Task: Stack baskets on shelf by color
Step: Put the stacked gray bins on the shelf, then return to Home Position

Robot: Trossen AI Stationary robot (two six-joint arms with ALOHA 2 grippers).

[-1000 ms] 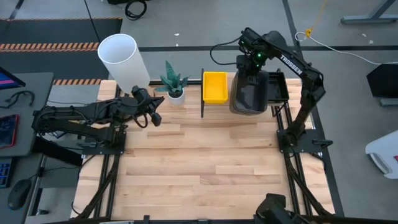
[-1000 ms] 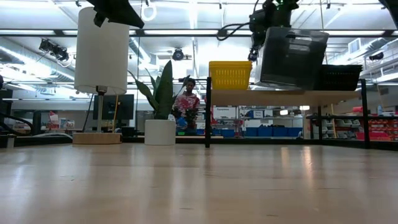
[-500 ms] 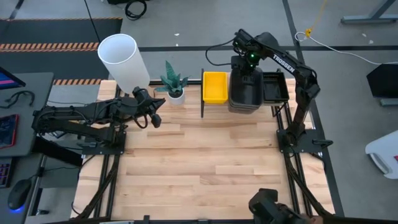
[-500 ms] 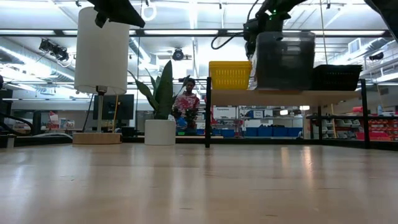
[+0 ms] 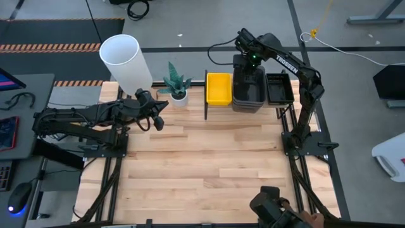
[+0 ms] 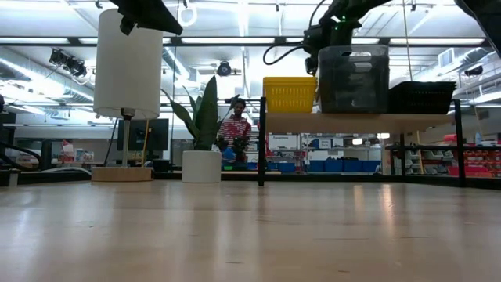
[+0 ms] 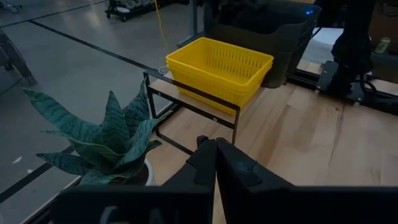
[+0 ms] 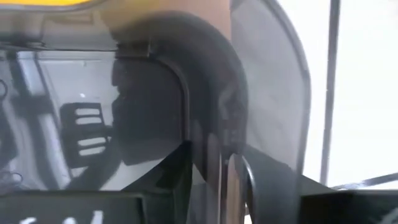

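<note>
Grey basket (image 5: 247,94) mid-shelf (image 6: 344,121), between yellow basket (image 5: 219,88) and black basket (image 5: 279,88) | right gripper (image 5: 245,63) open at its rim | left gripper (image 5: 156,118) closed near plant (image 5: 176,83)

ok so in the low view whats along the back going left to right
white cylinder lamp → potted plant → person in the room behind → yellow baskets → dark grey baskets, with the right gripper at their back edge → black mesh baskets, the last three on the shelf.
</note>
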